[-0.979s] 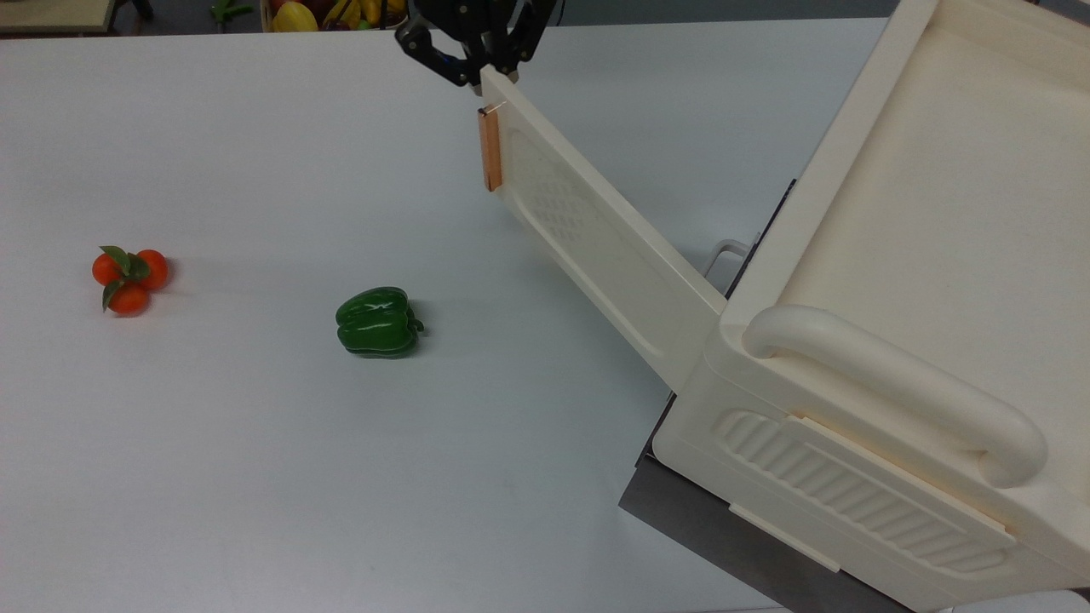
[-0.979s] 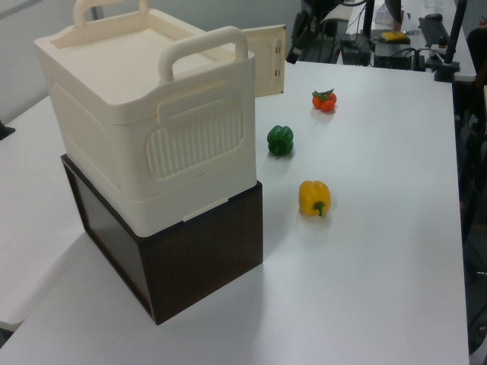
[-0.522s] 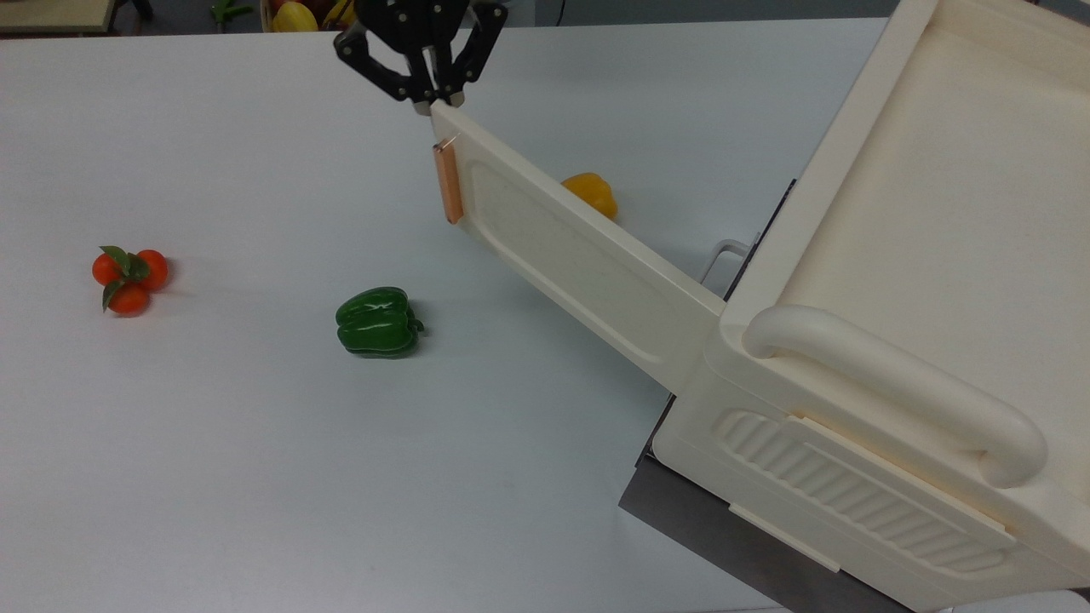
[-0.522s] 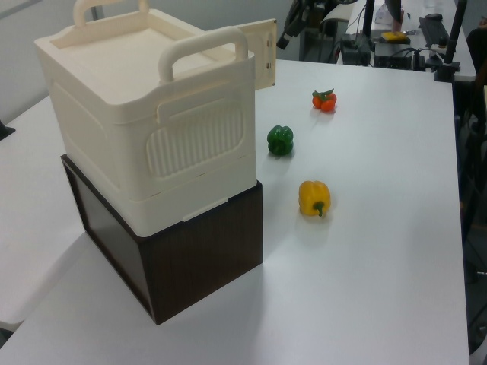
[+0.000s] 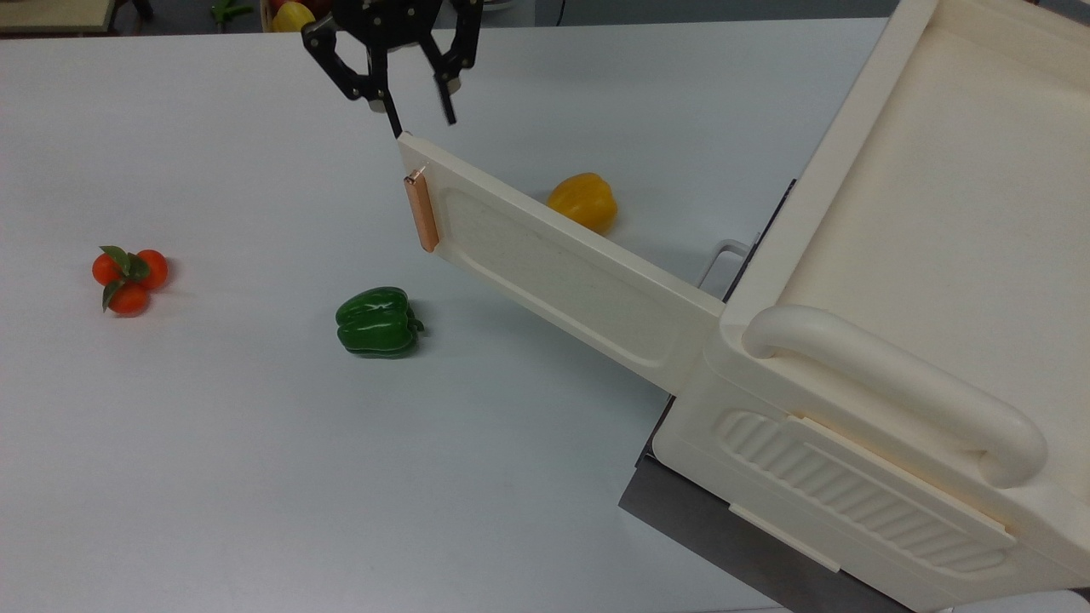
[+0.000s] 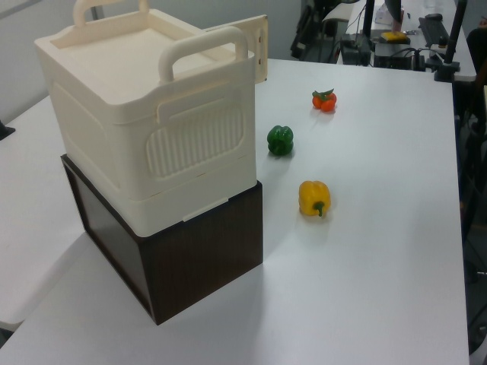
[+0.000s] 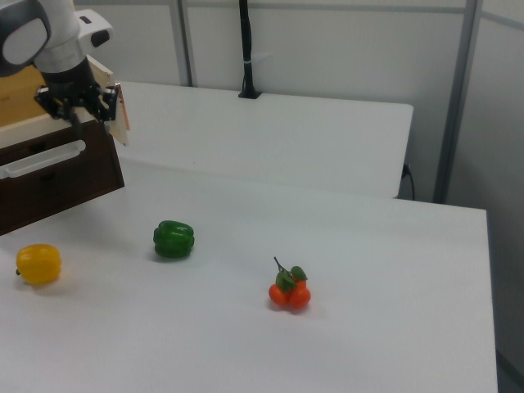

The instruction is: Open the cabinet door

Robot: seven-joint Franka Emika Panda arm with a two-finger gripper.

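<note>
1. The top view looks steeply down from above the cream cabinet [image 5: 894, 358] toward my gripper [image 5: 421, 120], which sits at the frame's far upper edge; the cabinet is nearest the lens.
2. The left view stands farther back, beyond the cabinet [image 6: 152, 129] from my gripper, looking obliquely down the white table [image 6: 380, 266].
3. The right view faces back toward my gripper [image 7: 80, 113] from the table's opposite side, at a lower angle.
4. All three views share the green pepper [image 5: 377, 321], yellow pepper [image 5: 583, 201], tomato cluster [image 5: 129, 274] and cabinet door [image 5: 562, 268].
</note>
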